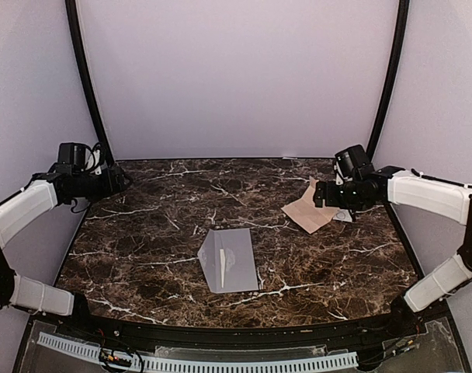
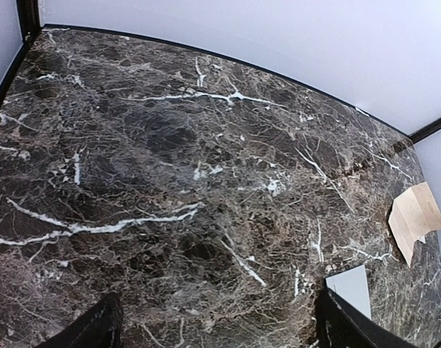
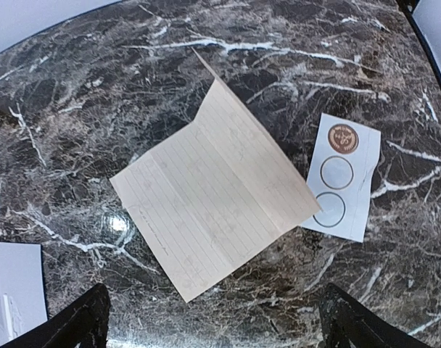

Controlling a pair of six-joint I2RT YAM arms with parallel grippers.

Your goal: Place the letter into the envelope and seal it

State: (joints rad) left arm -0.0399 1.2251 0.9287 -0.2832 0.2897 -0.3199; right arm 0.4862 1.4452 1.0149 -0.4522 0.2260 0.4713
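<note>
R fingers (image 3: 83, 322) are spread wide, empty, hovering over the letter (image 3: 213, 203), which lies half-folded just ahead of them. Sticker sheet (image 3: 344, 177) touches its right edge, prob staged for sealing. Envelope (image 1: 240, 272) lies flat on the surface (image 1: 143, 233) off to their left, well away from the L fingers (image 2: 97, 330), also wide, empty.

Grey envelope (image 1: 230, 260) flat, tan letter (image 1: 307, 211) apart

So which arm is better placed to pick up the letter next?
Right. The right tool, open, hangs close by the tan lined letter, which fills the right wrist view. The left tool, also open, sits at the far left, with the envelope lying between it and the letter.
</note>
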